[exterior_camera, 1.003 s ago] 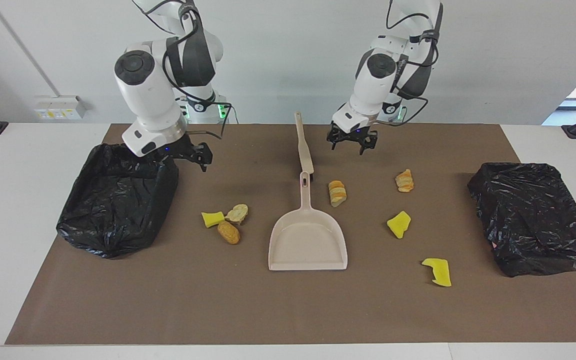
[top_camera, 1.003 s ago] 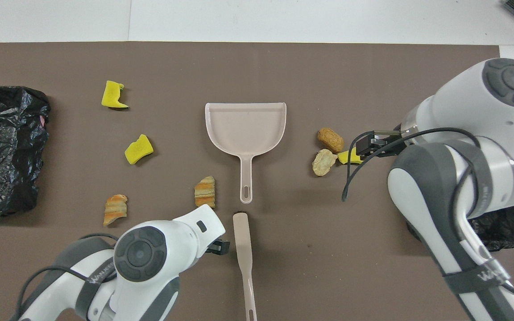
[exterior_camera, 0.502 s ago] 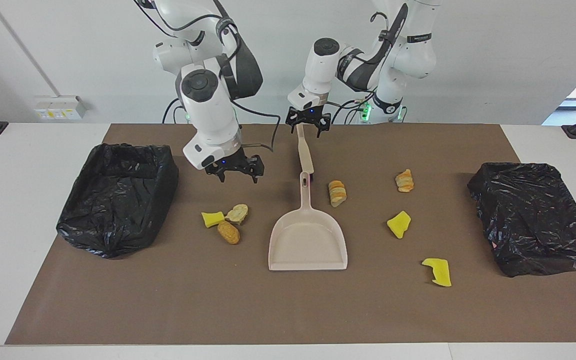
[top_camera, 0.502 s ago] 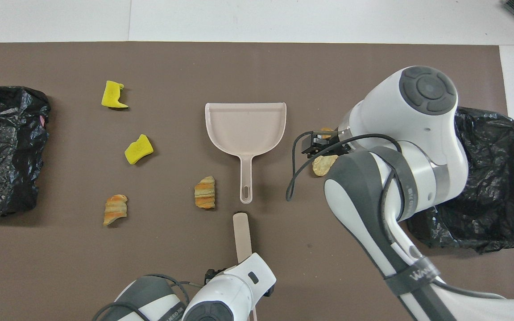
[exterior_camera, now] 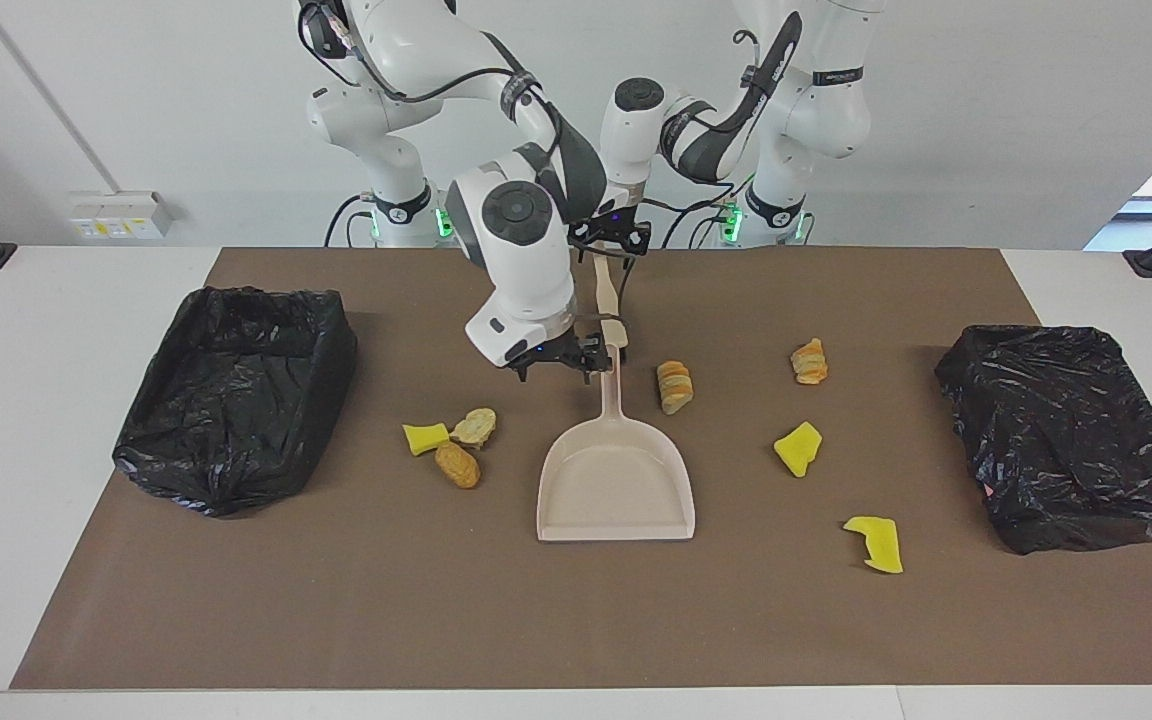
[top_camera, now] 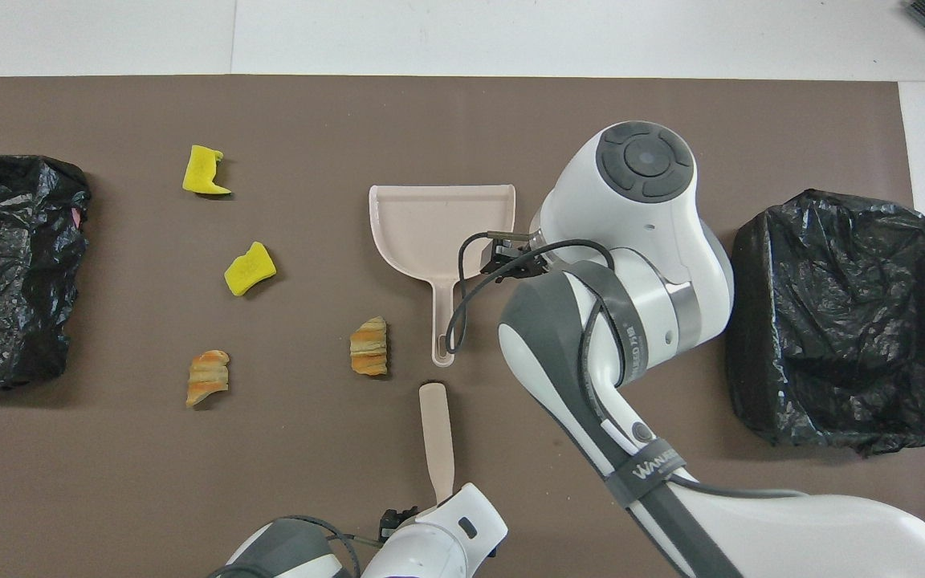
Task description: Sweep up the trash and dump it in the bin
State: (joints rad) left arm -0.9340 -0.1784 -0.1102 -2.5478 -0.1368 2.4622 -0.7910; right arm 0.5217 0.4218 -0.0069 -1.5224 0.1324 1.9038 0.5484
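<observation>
The trash lies scattered on the brown mat. A yellow sponge chunk (exterior_camera: 424, 437), a tan piece (exterior_camera: 475, 426) and a brown piece (exterior_camera: 457, 465) lie toward the right arm's end. Two bread pieces (exterior_camera: 675, 386) (exterior_camera: 809, 361) and two yellow chunks (exterior_camera: 797, 448) (exterior_camera: 875, 543) lie toward the left arm's end. The beige dustpan (exterior_camera: 614, 480) lies mid-mat, and the brush (exterior_camera: 604, 290) lies nearer the robots. My right gripper (exterior_camera: 558, 366) is open, well above the mat beside the dustpan handle's end. My left gripper (exterior_camera: 611, 242) is open over the brush handle's end.
One black bag-lined bin (exterior_camera: 231, 395) stands at the right arm's end of the mat and another (exterior_camera: 1071, 435) at the left arm's end. In the overhead view the right arm (top_camera: 623, 265) hides the three scraps beside the dustpan (top_camera: 430, 225).
My right gripper has swung from beside the scraps at its end across to the dustpan handle and come lower. My left gripper has moved to the brush handle's end and stays there.
</observation>
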